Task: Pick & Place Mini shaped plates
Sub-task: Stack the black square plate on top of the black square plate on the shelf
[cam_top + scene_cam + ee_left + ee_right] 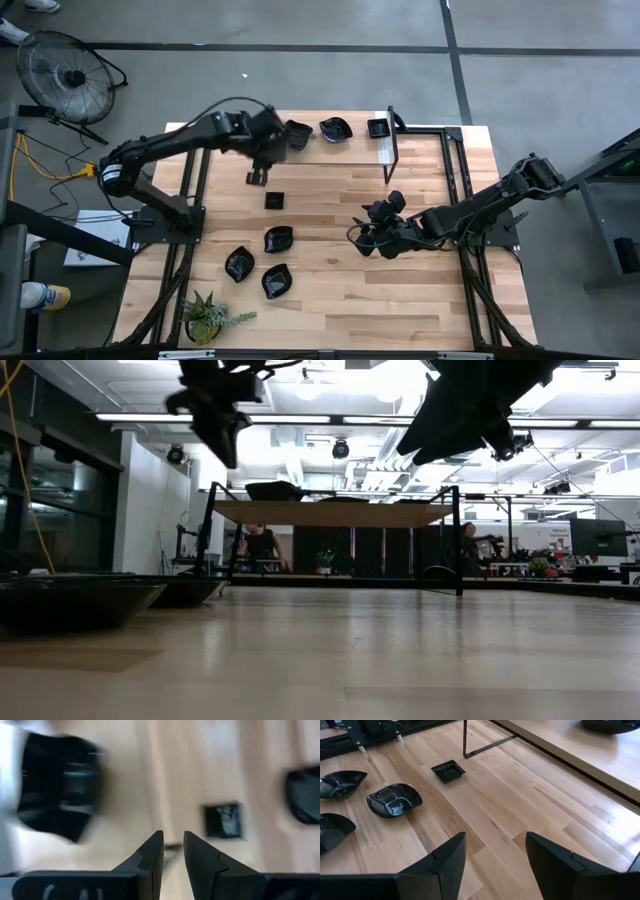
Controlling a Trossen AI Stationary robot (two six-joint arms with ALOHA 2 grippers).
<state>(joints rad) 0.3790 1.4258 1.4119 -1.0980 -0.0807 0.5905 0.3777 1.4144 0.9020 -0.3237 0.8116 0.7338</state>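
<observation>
**Wooden worktop, black plates in two groups**

Pale wood planks are running across my worktop (330,290), which is standing on a grey floor with a fan (68,72) sitting beyond its far left corner and a green potted plant (207,318) sitting at the near left edge. A raised shelf (340,150) on a dark frame is spanning the far side.

I am holding my left hand (258,176) above the far left part of the worktop, just in front of the shelf. Its fingers (150,852) are standing a narrow gap apart and are gripping nothing. One plate (297,135) is lying on the shelf right beside my left wrist, with a wavy-edged plate (336,129) and a small square plate (379,128) further along the shelf.

A second small square plate (275,200) is lying on the worktop just in front of my left hand. Nearer the front, three larger plates (278,239) are sitting close together.

I am holding my right hand (357,236) low over the middle of the worktop, its fingers half open and empty, pointing toward those plates and well apart from them.
</observation>
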